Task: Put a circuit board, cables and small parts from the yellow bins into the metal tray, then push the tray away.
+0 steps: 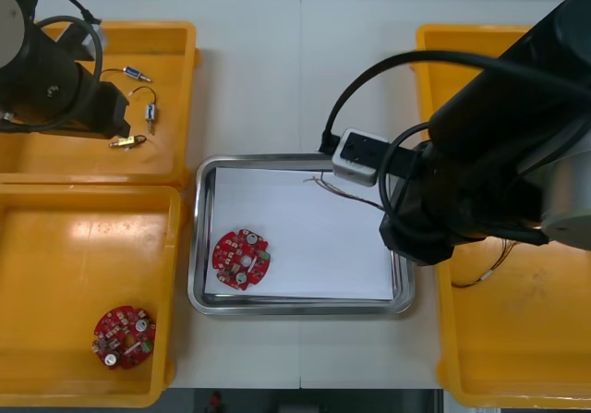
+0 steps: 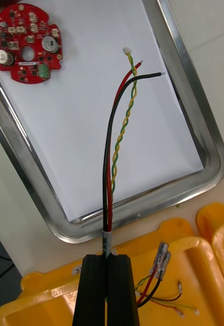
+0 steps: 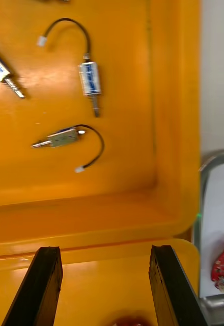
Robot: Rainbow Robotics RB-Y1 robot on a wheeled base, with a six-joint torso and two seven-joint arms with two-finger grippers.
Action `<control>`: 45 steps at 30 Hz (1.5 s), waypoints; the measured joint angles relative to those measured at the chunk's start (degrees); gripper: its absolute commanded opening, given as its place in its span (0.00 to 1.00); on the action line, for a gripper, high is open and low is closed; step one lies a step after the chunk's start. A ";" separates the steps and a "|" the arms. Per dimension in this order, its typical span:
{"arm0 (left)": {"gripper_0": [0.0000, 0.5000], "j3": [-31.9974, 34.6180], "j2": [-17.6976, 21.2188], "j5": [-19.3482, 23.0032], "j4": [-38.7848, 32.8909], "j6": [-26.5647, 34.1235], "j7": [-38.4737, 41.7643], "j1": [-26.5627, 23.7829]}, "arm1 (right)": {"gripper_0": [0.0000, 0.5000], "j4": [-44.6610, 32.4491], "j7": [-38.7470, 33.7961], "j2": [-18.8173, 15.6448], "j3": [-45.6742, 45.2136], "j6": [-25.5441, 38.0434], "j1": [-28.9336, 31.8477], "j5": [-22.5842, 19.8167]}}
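My right gripper (image 2: 109, 257) is shut on a cable bundle (image 2: 112, 153) of black, red and twisted yellow-green wires. The free ends of the cable (image 1: 342, 191) hang over the white inside of the metal tray (image 1: 300, 307), near the middle of its far edge. A round red circuit board (image 1: 240, 258) lies in the tray's near left part, also seen as the circuit board (image 2: 25, 43) beyond the cable tips. My left gripper (image 3: 106, 285) is open above the left bins, short of several small metal parts (image 3: 89, 79) with black leads.
A second circuit board (image 1: 123, 336) lies in the near left yellow bin (image 1: 37, 247). More thin cables (image 2: 163, 285) rest in the right bin (image 1: 517, 339) beside my right fingers. My right arm (image 1: 499, 173) covers the tray's right edge.
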 measured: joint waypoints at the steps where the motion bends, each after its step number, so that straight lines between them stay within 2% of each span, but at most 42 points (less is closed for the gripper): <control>1: 1.00 0.35 0.17 -0.74 1.13 0.00 -0.01 -0.25 | 0.00 0.17 2.62 0.70 0.95 0.00 -0.14 1.28; 4: 1.00 0.92 0.65 -3.01 4.69 0.00 -0.01 -1.37 | 0.00 0.98 9.10 2.71 3.75 0.00 -0.26 5.03; 11: 1.00 1.33 0.95 -4.80 15.34 -0.64 -0.01 -5.65 | 0.00 4.57 9.75 5.65 10.89 0.00 -0.28 11.83; 18: 1.00 1.33 0.95 -5.09 25.74 -8.53 -0.01 -9.96 | 0.00 9.86 9.79 6.00 19.00 -3.97 -0.36 16.17; 24: 1.00 1.34 0.94 -5.82 32.38 -16.41 -0.02 -11.46 | 0.00 15.13 9.86 6.88 24.10 -8.71 -0.37 19.49; 33: 1.00 -0.47 0.91 -6.92 42.60 -28.21 -0.02 -13.04 | 0.00 20.98 9.90 8.34 27.66 -13.86 -0.37 20.06; 45: 1.00 -1.52 -1.62 -8.61 52.10 -36.69 -0.04 -15.50 | 0.00 25.51 9.91 8.87 31.77 -19.41 -0.36 21.15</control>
